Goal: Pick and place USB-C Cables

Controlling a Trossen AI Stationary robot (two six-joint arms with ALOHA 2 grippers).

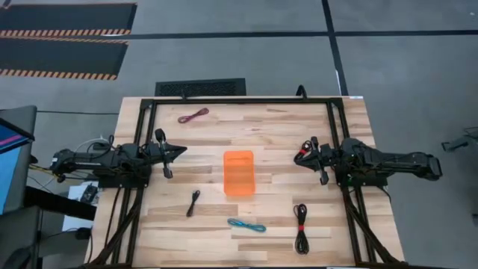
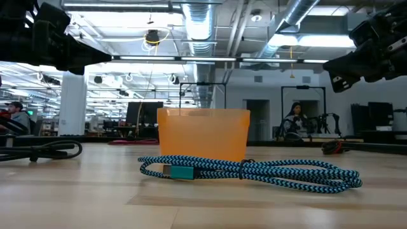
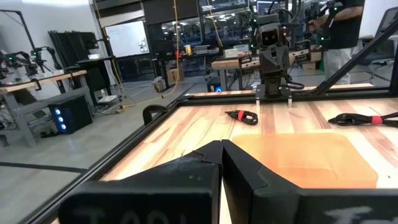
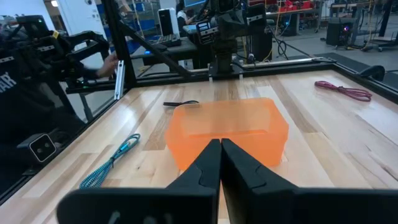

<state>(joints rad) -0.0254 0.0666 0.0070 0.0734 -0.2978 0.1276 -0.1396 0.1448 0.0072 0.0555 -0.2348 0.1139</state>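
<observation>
The translucent orange bin point(image 1: 239, 172) stands mid-table. Around it cables lie flat on the wood: a maroon one point(image 1: 193, 115) toward the far edge, a small black one point(image 1: 193, 202), a teal braided one point(image 1: 246, 225) point(image 2: 254, 170) and a black one with a red tie point(image 1: 300, 228) toward the near edge. Another small black-and-red cable point(image 3: 244, 116) lies below my right gripper. My left gripper point(image 1: 181, 152) point(image 3: 222, 149) hovers left of the bin, shut and empty. My right gripper point(image 1: 302, 155) point(image 4: 220, 147) hovers right of the bin, also shut and empty.
A black metal frame point(image 1: 246, 100) runs along the table's far edge and down both sides under the arms. Bare wood lies between the bin and each gripper. People and workbenches show in the room beyond the table.
</observation>
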